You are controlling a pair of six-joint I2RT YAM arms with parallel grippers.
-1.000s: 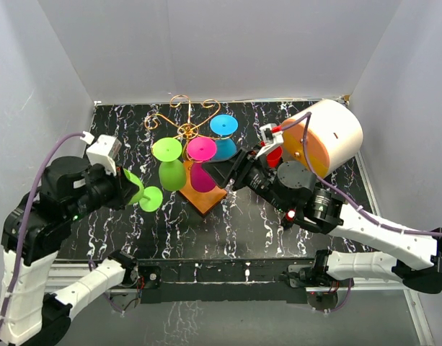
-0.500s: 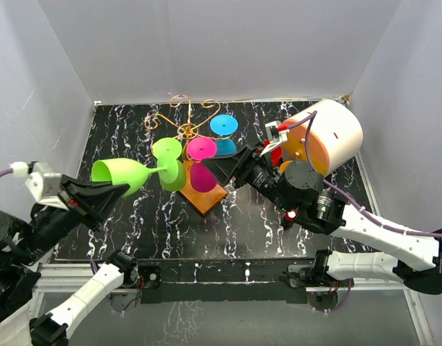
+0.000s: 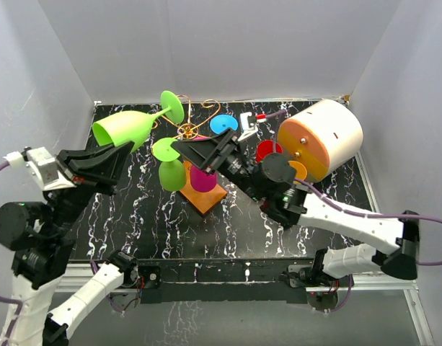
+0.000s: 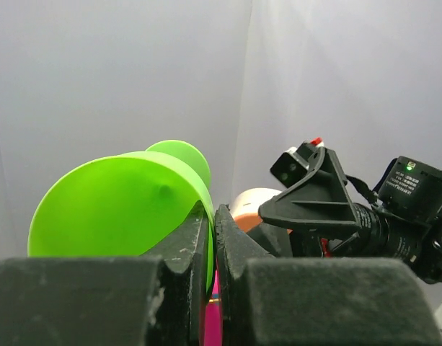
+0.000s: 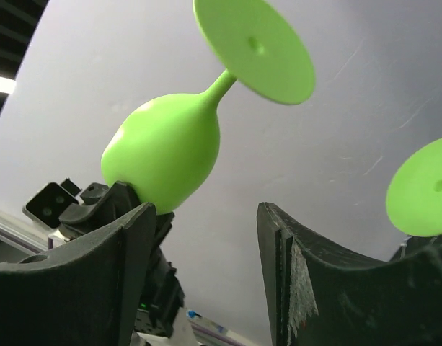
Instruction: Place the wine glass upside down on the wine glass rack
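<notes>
Wine glass [image 3: 125, 127] aloft; hung glasses [image 3: 170, 174] and right end effector [image 5: 206, 210] crowd rack [image 3: 206, 200].

The right gripper [image 3: 194, 148] hides much of the wine glass rack [image 3: 208, 198]. The left gripper [image 4: 212, 227] covers the near rim of the green wine glass [image 4: 120, 209].

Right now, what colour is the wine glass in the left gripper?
The wine glass is bright green; the right wrist view shows it best.

Left claw [image 4: 212, 220] clamped shut (held aloft), right claw [image 5: 206, 215] agape.
</notes>
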